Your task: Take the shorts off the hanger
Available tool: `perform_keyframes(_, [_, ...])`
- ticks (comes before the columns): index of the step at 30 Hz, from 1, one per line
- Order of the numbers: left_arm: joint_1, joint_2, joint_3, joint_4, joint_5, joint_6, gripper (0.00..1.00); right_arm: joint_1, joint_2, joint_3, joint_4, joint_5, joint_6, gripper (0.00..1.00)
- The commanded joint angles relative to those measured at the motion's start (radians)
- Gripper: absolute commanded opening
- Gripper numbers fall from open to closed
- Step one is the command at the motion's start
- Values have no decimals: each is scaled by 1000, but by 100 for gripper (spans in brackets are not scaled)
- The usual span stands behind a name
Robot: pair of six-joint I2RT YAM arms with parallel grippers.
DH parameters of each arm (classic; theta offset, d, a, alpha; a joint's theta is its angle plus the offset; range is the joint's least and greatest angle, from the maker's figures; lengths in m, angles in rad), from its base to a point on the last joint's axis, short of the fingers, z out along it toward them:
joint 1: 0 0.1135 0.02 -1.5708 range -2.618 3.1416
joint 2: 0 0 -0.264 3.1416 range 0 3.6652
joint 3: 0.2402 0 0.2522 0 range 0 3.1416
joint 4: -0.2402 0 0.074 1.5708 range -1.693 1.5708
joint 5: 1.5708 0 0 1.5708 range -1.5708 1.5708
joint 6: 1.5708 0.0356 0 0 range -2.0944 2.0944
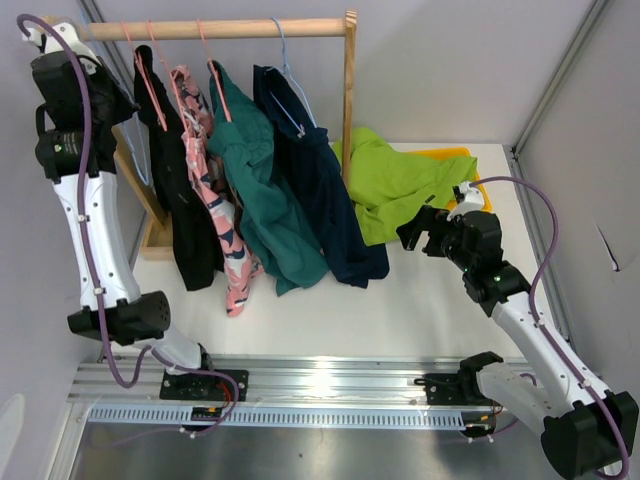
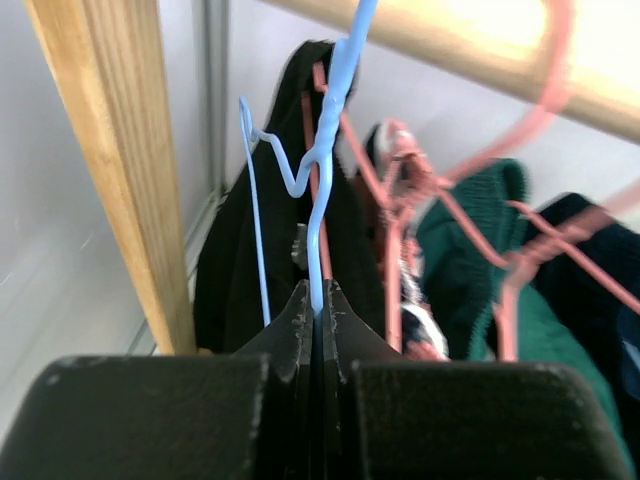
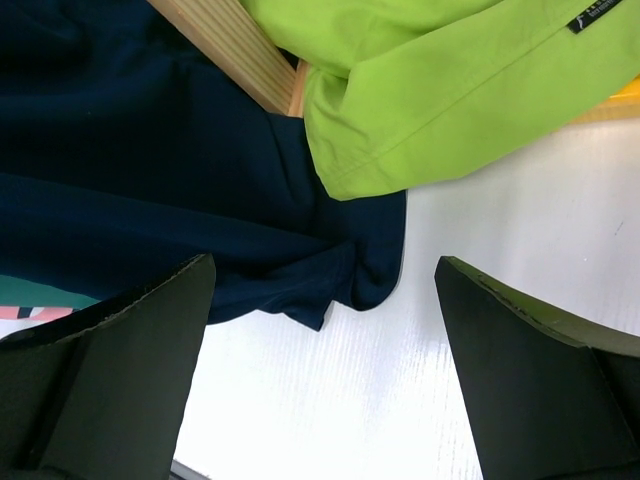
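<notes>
Black [image 1: 190, 200], pink patterned [image 1: 225, 240], teal [image 1: 270, 200] and navy shorts [image 1: 320, 190] hang on wire hangers from the wooden rail [image 1: 250, 28]. Lime green shorts [image 1: 400, 185] lie crumpled on the table at the right, off any hanger. My left gripper [image 2: 318, 300] is up at the rail's left end, shut on the thin wire of a blue hanger [image 2: 322, 200]; the black shorts [image 2: 230, 280] hang just behind it. My right gripper [image 3: 325, 370] is open low over the table, empty, beside the navy shorts' hem [image 3: 200, 200] and the lime green shorts [image 3: 450, 90].
The rack's wooden posts [image 1: 349, 90] stand on both sides, one [image 2: 120, 170] close to my left gripper. Pink hangers [image 2: 400, 190] crowd the rail. A yellow tray [image 1: 455, 155] lies under the lime green shorts. Walls close in on the left and right.
</notes>
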Motion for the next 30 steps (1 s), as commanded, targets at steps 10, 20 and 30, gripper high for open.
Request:
perform_keyframes(10, [-3,-22,-25,-70,-196,37,6,5,-39,3,28,-9,-12,99])
perform_keyframes(20, [-3,-196,-186,-36,-161,12,87,14,-116,7,-38,1,5,99])
perform_keyframes(30, [-4,-358,-266,5,-14,-40,81,42,-180,27,-118,36,10,99])
